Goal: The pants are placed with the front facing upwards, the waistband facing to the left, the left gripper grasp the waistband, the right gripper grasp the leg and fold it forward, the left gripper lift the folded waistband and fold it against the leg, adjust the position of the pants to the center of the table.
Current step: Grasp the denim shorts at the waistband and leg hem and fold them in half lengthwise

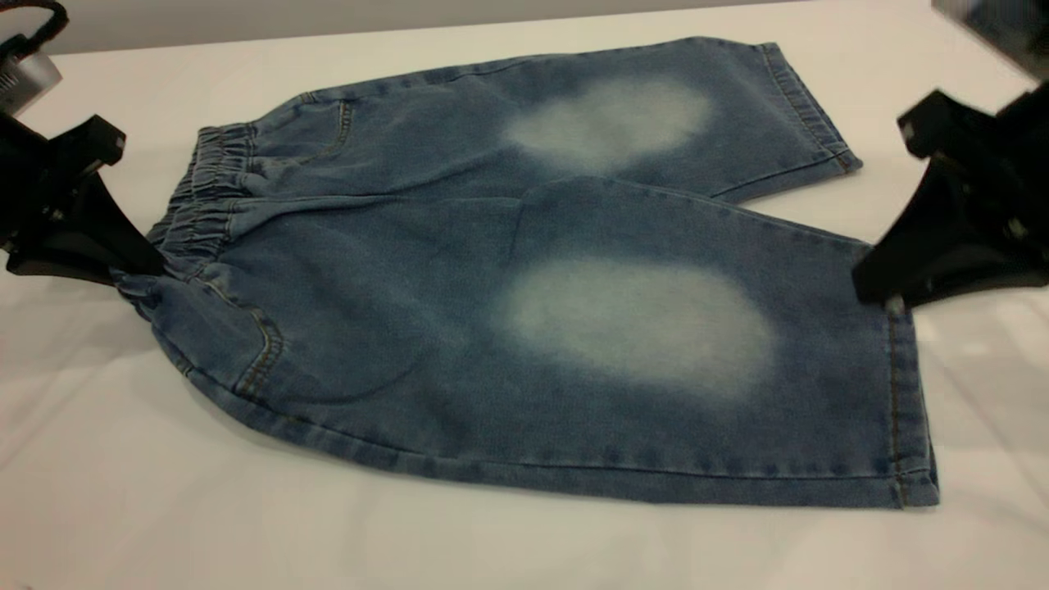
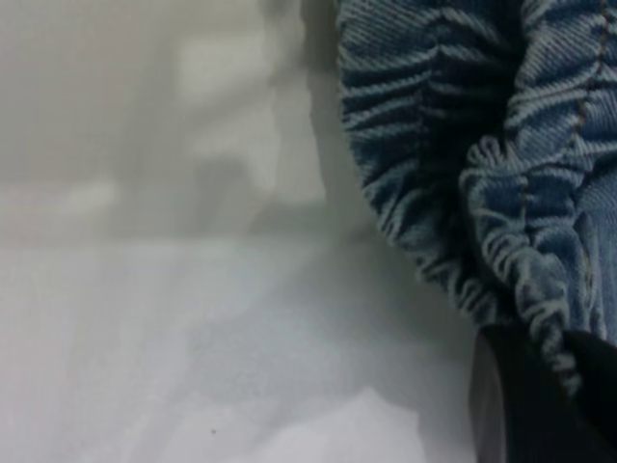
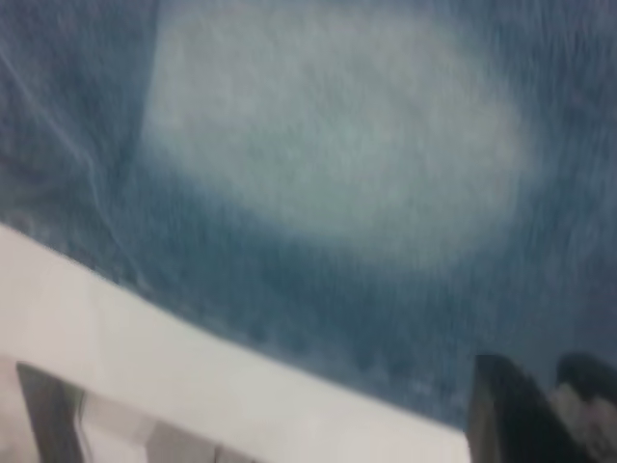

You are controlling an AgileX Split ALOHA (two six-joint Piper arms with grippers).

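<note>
the pants [image 1: 524, 328] lie flat on the table [image 1: 246, 533], front face up, both legs side by side. the near leg, with its pale oval [image 1: 639, 328], runs along the table's near edge; its hem points toward the right arm.

at that hem's upper corner, the right gripper [image 1: 889, 301] touches the denim. its fingertips sit at the fabric edge, pressed close together on the hem as far as can be judged; the right wrist view shows two dark fingertips [image 3: 511, 415] over the cloth, not a confirmed pinch.

at the opposite end, the left gripper [image 1: 143, 274] meets the near end of the waistband [image 1: 205, 197]. the left wrist view shows ruched elastic bunched over a dark finger [image 2: 525, 405], which suggests a pinch on the band.

step in hand, as judged: secure both grips before folding forward.
- confirm that each pinch holds both layers of fabric.
- raise both ends together and level.
- carry the near leg over the far leg [image 1: 606, 123], which lies behind.
- align hems and outer seams before release.
</note>
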